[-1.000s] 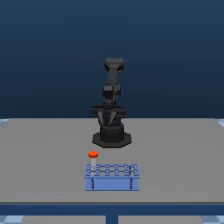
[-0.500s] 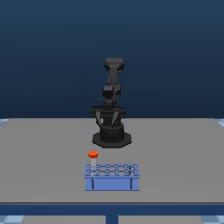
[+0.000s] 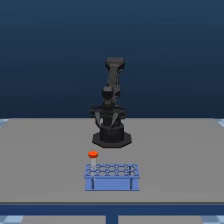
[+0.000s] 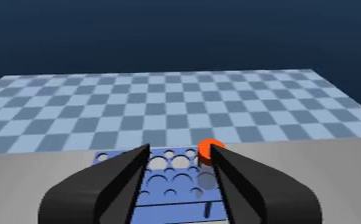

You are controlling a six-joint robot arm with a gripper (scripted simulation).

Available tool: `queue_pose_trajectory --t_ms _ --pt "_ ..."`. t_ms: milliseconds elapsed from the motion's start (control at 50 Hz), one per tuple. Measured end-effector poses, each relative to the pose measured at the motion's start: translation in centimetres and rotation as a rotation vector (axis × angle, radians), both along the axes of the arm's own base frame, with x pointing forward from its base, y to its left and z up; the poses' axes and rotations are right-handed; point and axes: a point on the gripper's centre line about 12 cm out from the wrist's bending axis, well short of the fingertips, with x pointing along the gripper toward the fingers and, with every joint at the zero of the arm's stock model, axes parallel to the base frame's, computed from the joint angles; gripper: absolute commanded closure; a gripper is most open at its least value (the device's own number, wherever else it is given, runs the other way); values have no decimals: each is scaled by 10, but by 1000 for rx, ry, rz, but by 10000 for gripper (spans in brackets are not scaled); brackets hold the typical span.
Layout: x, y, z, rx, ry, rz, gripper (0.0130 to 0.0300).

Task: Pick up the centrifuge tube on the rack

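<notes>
1. The centrifuge tube (image 3: 93, 159) stands upright in a corner hole of the rack (image 3: 111, 177), at the end on the exterior view's left, on the side nearer the arm. Its orange-red cap (image 4: 210, 148) rises clear above the grid.
2. The rack sits on the grey worktop (image 3: 45, 150), in front of the arm's base (image 3: 112, 137) and apart from it.
3. The gripper (image 4: 178, 165) hangs well above the rack with its jaws apart and nothing between them. In the wrist view the cap shows beside one finger (image 4: 239, 175), not centred in the gap.
4. Risk, as judged: a straight descent from this offset would land a finger on the cap, tilting the tube or shoving the rack.
5. Risk, as judged: closing only on the cap's edge could let the slender tube slip out during lifting.
</notes>
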Motion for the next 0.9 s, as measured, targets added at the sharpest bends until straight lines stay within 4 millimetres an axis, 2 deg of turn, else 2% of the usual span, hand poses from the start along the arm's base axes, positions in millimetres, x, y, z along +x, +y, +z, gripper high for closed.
queue_pose_trajectory --t_ms 400,900 --pt "14 -7 -3 -6 50 16 130" --pt "43 -23 -9 -5 151 41 130"
